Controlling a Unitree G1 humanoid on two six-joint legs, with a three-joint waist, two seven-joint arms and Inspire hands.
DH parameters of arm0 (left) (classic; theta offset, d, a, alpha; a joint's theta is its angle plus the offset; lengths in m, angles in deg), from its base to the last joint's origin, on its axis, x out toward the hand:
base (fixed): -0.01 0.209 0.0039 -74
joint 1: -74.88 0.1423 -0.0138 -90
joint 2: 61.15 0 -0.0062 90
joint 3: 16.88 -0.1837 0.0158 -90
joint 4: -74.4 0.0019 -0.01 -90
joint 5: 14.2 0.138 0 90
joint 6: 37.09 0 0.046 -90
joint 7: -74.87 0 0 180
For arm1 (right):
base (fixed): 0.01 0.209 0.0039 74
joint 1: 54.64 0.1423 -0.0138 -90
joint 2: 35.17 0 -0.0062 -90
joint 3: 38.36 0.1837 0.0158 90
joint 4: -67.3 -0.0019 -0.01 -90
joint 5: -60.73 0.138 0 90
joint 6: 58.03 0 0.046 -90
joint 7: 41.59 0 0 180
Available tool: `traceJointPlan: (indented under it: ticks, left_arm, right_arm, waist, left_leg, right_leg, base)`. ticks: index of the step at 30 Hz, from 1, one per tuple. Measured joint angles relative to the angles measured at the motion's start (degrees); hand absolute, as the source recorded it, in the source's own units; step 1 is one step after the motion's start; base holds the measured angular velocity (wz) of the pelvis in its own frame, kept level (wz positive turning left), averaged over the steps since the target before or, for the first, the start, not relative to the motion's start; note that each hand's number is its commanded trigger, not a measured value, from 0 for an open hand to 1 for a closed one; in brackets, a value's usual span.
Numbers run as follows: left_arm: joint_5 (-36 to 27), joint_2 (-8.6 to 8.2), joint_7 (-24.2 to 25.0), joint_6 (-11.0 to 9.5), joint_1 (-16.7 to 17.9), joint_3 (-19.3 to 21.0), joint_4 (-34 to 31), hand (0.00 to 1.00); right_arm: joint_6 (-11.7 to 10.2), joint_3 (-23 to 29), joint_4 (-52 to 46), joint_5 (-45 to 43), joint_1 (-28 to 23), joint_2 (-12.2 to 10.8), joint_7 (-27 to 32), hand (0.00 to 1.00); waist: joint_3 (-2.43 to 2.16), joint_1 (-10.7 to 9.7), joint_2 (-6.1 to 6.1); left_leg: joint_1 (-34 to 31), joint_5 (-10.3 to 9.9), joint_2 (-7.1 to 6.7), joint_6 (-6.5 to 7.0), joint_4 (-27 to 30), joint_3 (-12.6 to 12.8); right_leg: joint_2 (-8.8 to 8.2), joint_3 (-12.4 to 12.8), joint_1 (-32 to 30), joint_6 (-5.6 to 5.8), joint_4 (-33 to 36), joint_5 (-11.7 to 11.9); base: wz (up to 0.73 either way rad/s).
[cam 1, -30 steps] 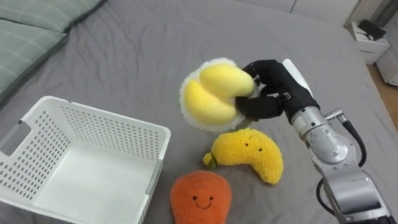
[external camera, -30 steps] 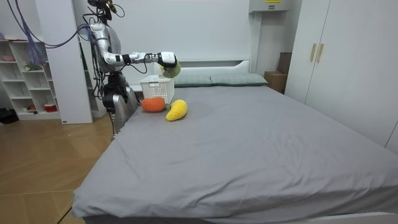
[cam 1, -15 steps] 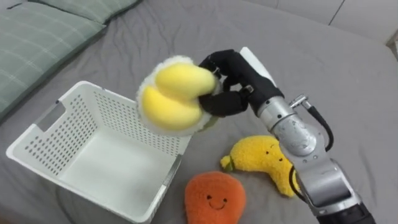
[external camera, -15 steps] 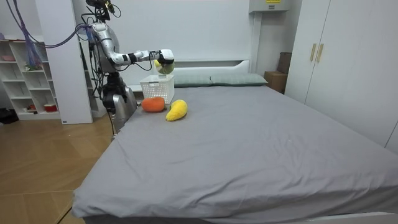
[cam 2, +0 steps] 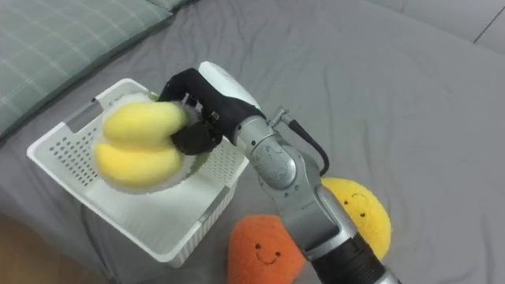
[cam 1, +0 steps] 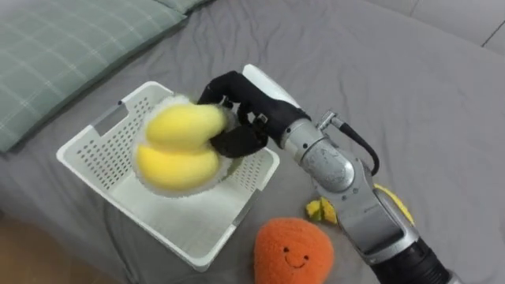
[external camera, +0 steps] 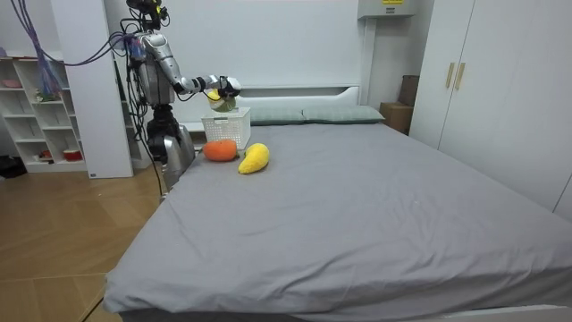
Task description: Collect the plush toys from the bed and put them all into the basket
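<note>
Right hand (cam 1: 241, 118) is curled tight around the yellow plush toy (cam 1: 177, 150), holding it right over the white basket (cam 1: 93, 151) on the bed (cam 1: 410, 95), so the drop looks straight down, orange plush (cam 1: 293, 251) waiting just beside.

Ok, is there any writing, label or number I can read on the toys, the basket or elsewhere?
None can be read.
The white basket, the yellow plush toy in the right hand and the orange plush toy carry no print; the orange one has a stitched smile.
The wall box's yellow mark is too small to read.
</note>
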Motion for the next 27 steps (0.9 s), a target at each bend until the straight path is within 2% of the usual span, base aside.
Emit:
traceJointPlan:
  ticks: [7, 11, 27]
  left_arm:
    - [-0.05, -0.11, -0.35, 0.02, -0.13, -1.05, -0.07, 0.0]
    - [0.0, -0.2, -0.34, 0.01, -0.21, -1.08, -0.11, 0.0]
    - [0.06, -0.33, 1.62, 0.01, -0.39, -0.89, -0.84, 0.0]
  right_arm:
    - [0.67, -0.32, 3.18, 0.21, 1.3, -0.45, -0.05, 0.0]
    - [0.66, -0.32, 3.2, 0.16, 1.29, -0.61, -0.05, 0.0]
    - [0.65, 0.88, 3.15, 0.4, 1.29, 0.14, 0.01, 0.0]
  waist:
    - [0.54, 0.03, 0.45]
    - [0.64, -0.12, 0.5]
    - [0.54, -1.95, 0.4]
  left_leg:
    - [-0.87, 0.02, -0.35, 0.03, 0.5, -1.2]
    - [-0.99, 0.02, -0.4, 0.04, 0.49, -1.28]
    - [-0.71, 0.08, -0.34, 0.07, 0.55, -0.95]
  right_leg:
    - [-0.17, -1.01, 0.05, 0.01, -0.01, 0.0]
    - [-0.19, -1.14, 0.04, 0.02, -0.02, -0.01]
    - [-0.11, -0.41, 0.01, 0.02, -0.02, -0.01]
  base:
    - [0.1]
    - [0.0]
    - [0.0]
